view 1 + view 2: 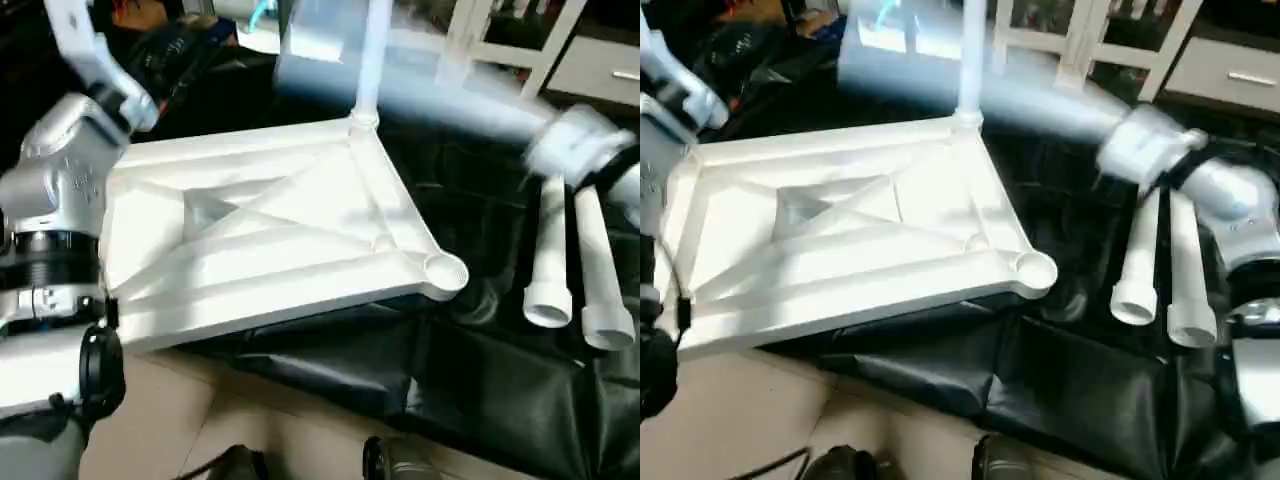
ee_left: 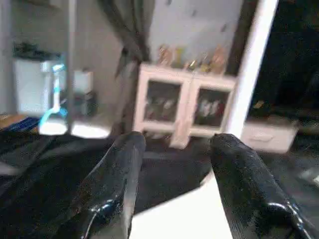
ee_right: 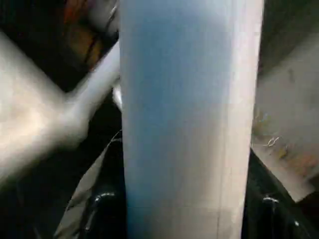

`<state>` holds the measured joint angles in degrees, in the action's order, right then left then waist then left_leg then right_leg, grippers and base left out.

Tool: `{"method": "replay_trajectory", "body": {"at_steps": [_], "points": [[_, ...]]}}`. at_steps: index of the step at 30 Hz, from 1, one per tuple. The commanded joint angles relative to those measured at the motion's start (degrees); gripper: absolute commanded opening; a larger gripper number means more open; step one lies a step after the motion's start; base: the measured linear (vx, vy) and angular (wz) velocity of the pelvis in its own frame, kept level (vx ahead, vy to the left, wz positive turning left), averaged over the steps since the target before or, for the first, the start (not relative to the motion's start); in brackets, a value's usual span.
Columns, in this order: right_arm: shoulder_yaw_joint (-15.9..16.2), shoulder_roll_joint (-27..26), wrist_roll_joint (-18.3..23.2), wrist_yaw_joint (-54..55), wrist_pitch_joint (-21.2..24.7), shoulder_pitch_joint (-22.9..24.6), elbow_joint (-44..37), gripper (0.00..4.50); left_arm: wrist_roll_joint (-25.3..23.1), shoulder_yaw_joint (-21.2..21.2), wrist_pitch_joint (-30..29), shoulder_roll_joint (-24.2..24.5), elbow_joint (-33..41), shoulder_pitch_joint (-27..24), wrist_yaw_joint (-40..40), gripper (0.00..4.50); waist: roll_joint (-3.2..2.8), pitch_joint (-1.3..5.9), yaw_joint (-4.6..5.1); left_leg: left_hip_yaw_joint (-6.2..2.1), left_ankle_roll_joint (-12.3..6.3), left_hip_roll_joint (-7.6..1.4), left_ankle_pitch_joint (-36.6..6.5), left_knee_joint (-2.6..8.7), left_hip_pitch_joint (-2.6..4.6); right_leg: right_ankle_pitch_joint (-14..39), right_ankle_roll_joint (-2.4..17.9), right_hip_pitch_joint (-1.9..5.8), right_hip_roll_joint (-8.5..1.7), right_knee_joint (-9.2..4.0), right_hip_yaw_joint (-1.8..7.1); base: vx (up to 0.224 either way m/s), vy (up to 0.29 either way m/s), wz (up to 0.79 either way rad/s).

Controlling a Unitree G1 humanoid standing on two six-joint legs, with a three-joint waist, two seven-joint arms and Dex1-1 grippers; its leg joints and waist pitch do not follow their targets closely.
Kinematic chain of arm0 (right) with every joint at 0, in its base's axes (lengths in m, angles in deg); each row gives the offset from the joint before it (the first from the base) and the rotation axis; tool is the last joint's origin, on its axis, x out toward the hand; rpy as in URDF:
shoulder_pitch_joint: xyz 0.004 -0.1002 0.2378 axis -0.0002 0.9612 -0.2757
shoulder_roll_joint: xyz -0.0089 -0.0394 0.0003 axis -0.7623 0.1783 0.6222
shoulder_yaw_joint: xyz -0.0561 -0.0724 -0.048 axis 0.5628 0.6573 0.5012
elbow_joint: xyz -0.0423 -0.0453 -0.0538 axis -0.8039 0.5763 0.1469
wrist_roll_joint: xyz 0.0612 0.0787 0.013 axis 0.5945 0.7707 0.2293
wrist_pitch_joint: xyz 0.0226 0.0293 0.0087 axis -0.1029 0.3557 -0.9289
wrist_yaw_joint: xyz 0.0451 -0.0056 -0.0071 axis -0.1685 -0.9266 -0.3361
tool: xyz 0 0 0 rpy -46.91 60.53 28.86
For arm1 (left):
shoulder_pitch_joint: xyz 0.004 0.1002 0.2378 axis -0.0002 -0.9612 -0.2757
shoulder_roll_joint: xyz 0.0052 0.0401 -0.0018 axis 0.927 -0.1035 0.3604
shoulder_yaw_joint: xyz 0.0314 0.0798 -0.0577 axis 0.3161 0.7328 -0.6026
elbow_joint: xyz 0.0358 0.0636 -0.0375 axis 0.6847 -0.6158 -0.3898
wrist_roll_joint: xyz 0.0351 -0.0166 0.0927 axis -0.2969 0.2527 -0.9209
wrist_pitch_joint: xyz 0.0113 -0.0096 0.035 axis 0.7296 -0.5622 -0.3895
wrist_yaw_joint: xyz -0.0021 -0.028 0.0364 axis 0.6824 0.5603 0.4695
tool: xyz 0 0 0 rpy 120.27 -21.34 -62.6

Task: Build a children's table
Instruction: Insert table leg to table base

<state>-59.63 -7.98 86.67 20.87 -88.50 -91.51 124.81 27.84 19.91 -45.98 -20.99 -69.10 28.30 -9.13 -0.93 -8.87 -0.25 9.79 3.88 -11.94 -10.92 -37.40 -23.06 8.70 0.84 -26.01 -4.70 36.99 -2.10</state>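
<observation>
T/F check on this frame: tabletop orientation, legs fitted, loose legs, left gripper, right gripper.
1. The tabletop lies with its ribbed underside up. True.
2. All four legs are fitted. False: one upright leg stands in the far corner socket, and the near corner socket is empty.
3. Two loose legs lie on the black cloth to the right of the tabletop. True.
4. The left gripper grips a leg. False: its fingers stand open with nothing between them.
5. The right gripper has a white tube between its fingers. True.
</observation>
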Motion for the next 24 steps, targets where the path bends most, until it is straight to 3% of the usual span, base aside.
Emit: {"method": "replay_trajectory", "body": {"at_steps": [1, 2, 3, 4, 5, 8, 9, 10, 11, 12, 13, 14, 15, 16, 18, 19, 20, 24], "points": [[-3.30, -0.34, 7.90, -2.83, 7.78, 0.19, -4.62, 1.83, -1.34, 1.42, -0.97, -0.18, 1.40, -0.90, -0.49, 2.45, 0.41, 6.47, -1.01, 0.43, -12.12, -0.02, -4.41, 3.77, 0.88, -1.25, 21.27, 4.75, -1.17, -2.72, 1.11, 0.000, 0.000, 0.00], [-4.74, -1.24, 11.83, -3.67, 13.03, 0.75, -7.38, 1.83, -1.25, 1.79, -2.07, -0.80, 2.34, -1.68, -1.21, 2.45, 0.25, 6.37, -1.33, 0.55, -11.77, -0.04, -4.63, 3.79, 1.05, -0.70, 21.72, 4.68, -1.17, -2.79, 1.11, 0.000, 0.000, 0.00], [-4.74, -1.24, 11.83, -3.67, 13.03, 0.75, -7.38, 1.83, -1.25, 1.79, -2.07, -0.80, 2.34, -1.68, -1.21, 2.45, 0.24, 6.36, -1.48, 0.55, -11.28, -0.09, -4.97, 3.84, 1.06, 0.31, 21.62, 4.55, -1.16, -2.93, 1.03, 0.000, 0.000, 0.00], [-5.95, -4.30, 30.08, 0.83, 31.69, 5.78, -24.38, 1.83, -2.00, 5.28, -8.98, -4.30, 8.55, -5.38, -6.98, 2.45, -0.06, 5.71, -2.07, 0.55, -10.43, -0.28, -5.89, 4.32, 1.32, 1.33, 21.09, 4.70, -1.17, -3.22, 1.20, 0.000, 0.000, 0.00], [-5.98, -4.39, 30.53, 1.02, 32.03, 5.89, -24.75, 1.83, -2.03, 5.37, -9.08, -4.39, 8.69, -5.46, -7.12, 2.45, -0.02, 5.60, -2.35, 0.39, -9.94, -0.57, -6.21, 4.49, 1.35, 1.62, 20.59, 4.79, -1.46, -3.22, 1.33, 0.000, 0.000, 0.00], [-8.09, -8.70, 52.91, 12.06, 45.77, 9.61, -39.38, 1.82, -2.51, 8.17, -10.62, -10.05, 15.62, -9.40, -12.38, 2.45, 0.07, 5.82, -2.82, 0.54, -7.84, -0.26, -6.28, 4.63, 1.68, 4.65, 18.51, 4.07, -1.22, -3.77, 1.28, 0.000, 0.000, 0.00], [-8.09, -8.70, 52.91, 12.06, 45.77, 9.61, -39.38, 1.82, -2.51, 8.17, -10.62, -10.05, 15.62, -9.40, -12.38, 2.45, 0.08, 5.84, -3.04, 0.57, -6.70, -0.20, -7.32, 4.74, 1.58, 7.08, 17.40, 3.96, -1.31, -4.05, 1.18, 0.000, 0.000, 0.00], [-8.83, -9.49, 56.50, 13.95, 47.63, 9.77, -40.91, 1.82, -2.25, 8.39, -10.36, -11.20, 16.76, -10.01, -12.66, 2.45, 0.08, 5.92, -3.25, 0.69, -5.26, 0.02, -8.19, 4.76, 1.70, 9.29, 16.22, 3.70, -1.22, -4.34, 1.08, 0.000, 0.000, 0.00], [-11.98, -11.89, 66.28, 18.80, 52.37, 9.66, -42.46, 1.82, -2.19, 9.38, -9.11, -13.88, 19.17, -11.11, -13.28, 2.45, 0.46, 5.58, -3.11, 0.73, -4.82, -0.01, -8.25, 4.97, 1.72, 9.46, 15.64, 3.75, -1.25, -4.51, 1.24, 0.000, 0.000, 0.00], [-14.37, -13.02, 73.14, 21.34, 56.31, 9.48, -42.04, 1.82, -2.45, 10.56, -7.57, -15.58, 20.61, -11.81, -13.14, 2.45, 0.28, 5.47, -3.14, 0.63, -4.51, 0.04, -9.06, 5.15, 1.81, 10.14, 14.24, 3.82, -1.36, -4.59, 1.29, 0.000, 0.000, 0.00], [-16.63, -13.39, 77.12, 21.90, 60.45, 9.25, -40.83, 1.82, -3.30, 12.08, -5.84, -16.46, 21.67, -12.37, -12.57, 2.45, 0.24, 5.58, -3.21, 0.68, -4.22, 0.10, -9.48, 5.11, 1.84, 10.52, 13.66, 3.66, -1.28, -4.69, 1.15, 0.000, 0.000, 0.00], [-18.10, -13.33, 78.85, 21.95, 63.45, 9.19, -39.88, 1.82, -3.91, 13.45, -4.93, -16.81, 22.65, -12.85, -11.83, 2.45, 0.63, 5.52, -3.20, 0.68, -4.13, 0.25, -9.00, 5.29, 1.68, 10.65, 12.79, 3.66, -1.14, -4.86, 1.02, 0.000, 0.000, 0.00], [-18.10, -13.33, 78.85, 21.95, 63.45, 9.19, -39.88, 1.82, -3.91, 13.45, -4.93, -16.81, 22.65, -12.85, -11.83, 2.45, 0.56, 5.67, -3.23, 0.72, -4.00, 0.29, -7.31, 5.28, 1.32, 9.37, 12.39, 3.78, -1.23, -4.72, 1.02, 0.000, 0.000, 0.00], [-18.93, -11.85, 79.66, 22.12, 67.74, 10.12, -39.52, 1.82, -3.23, 14.77, -5.30, -17.22, 25.19, -13.88, -10.55, 2.45, 0.85, 5.76, -3.14, 0.64, -3.96, 0.44, -4.84, 5.30, 0.74, 7.81, 12.21, 4.25, -1.31, -4.45, 0.97, 0.000, 0.000, 0.00], [-19.16, -11.28, 84.48, 24.30, 69.32, 11.34, -40.37, 1.82, -2.48, 15.35, -6.08, -17.41, 28.03, -15.11, -10.21, 2.45, 0.75, 5.85, -3.22, 0.68, -4.16, 0.37, -3.27, 5.19, 0.87, 6.14, 12.10, 4.18, -1.46, -4.38, 1.06, 0.000, 0.000, 0.00], [-18.98, -11.09, 87.34, 26.17, 69.30, 12.07, -41.41, 1.82, -2.46, 15.35, -6.46, -17.59, 29.06, -15.58, -10.50, 2.45, 1.04, 5.85, -3.06, 0.84, -4.90, 0.62, -2.34, 5.17, 0.56, 4.97, 12.01, 4.33, -1.45, -4.37, 1.08, 0.000, 0.000, 0.00], [-18.75, -10.83, 90.37, 27.74, 69.40, 12.72, -42.26, 1.82, -2.82, 15.57, -6.33, -17.41, 30.07, -16.25, -10.47, 2.45, 1.20, 5.78, -3.03, 0.88, -5.17, 0.60, -2.17, 5.20, 0.71, 4.72, 11.59, 4.31, -1.53, -4.45, 1.15, 0.000, 0.000, 0.00], [-18.60, -10.29, 98.21, 31.30, 71.08, 14.19, -44.42, 1.82, -5.53, 17.22, -5.29, -15.48, 31.95, -18.59, -9.61, 2.45, 1.22, 5.55, -2.77, 0.95, -5.77, 0.67, -2.44, 5.34, 0.63, 6.52, 10.24, 4.13, -1.38, -4.79, 1.04, 0.000, 0.000, 0.00]]}}
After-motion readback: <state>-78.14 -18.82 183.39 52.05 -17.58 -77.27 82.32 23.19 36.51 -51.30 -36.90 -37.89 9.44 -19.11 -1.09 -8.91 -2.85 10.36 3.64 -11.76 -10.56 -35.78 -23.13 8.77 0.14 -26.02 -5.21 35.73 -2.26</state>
